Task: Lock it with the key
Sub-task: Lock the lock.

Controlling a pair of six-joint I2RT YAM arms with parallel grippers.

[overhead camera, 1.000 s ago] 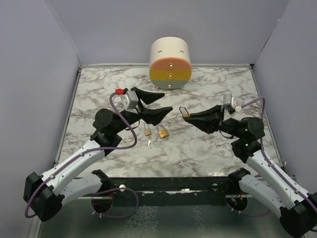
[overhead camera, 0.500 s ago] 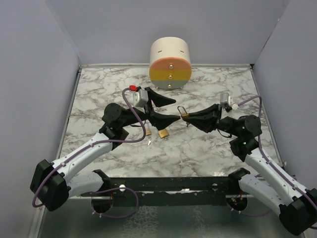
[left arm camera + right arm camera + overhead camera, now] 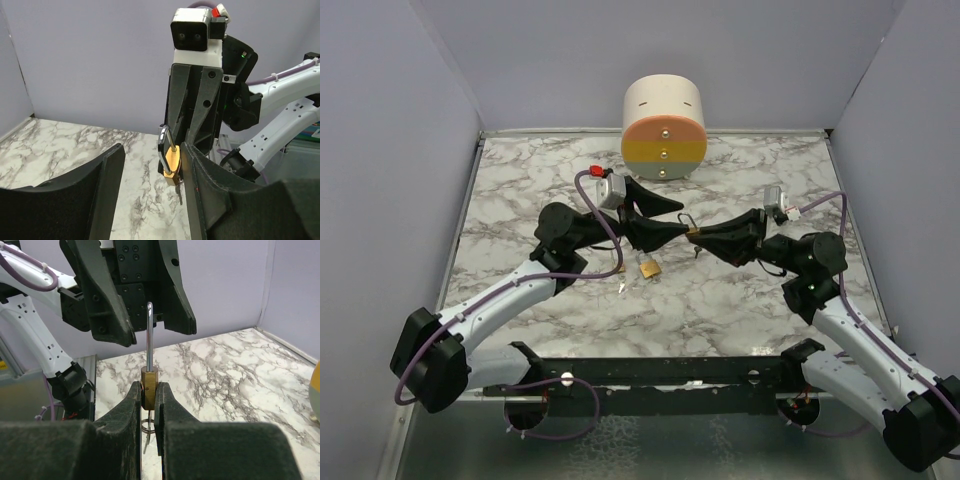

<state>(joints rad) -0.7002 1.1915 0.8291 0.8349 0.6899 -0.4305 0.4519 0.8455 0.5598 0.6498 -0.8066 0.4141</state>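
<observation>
The padlock (image 3: 692,232) is held up off the table (image 3: 750,300), over its middle and a little toward the far edge. Its brass body (image 3: 149,387) is pinched flat between the 2 fingers (image 3: 132,407) of the right gripper (image 3: 700,237), which are closed tight on it. The silver shackle (image 3: 149,332) stands straight out past the fingertips, and in the left wrist view its loop (image 3: 164,145) looks lifted out of the body on 1 side. A key on a small wire ring (image 3: 145,426) hangs under the body; whether the key sits in the keyhole cannot be told.

The left gripper (image 3: 676,217) meets the padlock from the opposite side, its fingers spread apart with the shackle in the gap between them. In the left wrist view the padlock (image 3: 172,161) lies just beside the inner face of 1 finger (image 3: 210,200), well apart from the other; whether it touches cannot be told.

On the table below, toward the near edge from the 2 grippers, a second padlock (image 3: 649,268) lies flat, with a small loose key (image 3: 621,287) near it on the left arm's side.

At the middle of the far edge stands a round drawer unit (image 3: 663,128) with 3 coloured drawer fronts, well apart from both grippers.
</observation>
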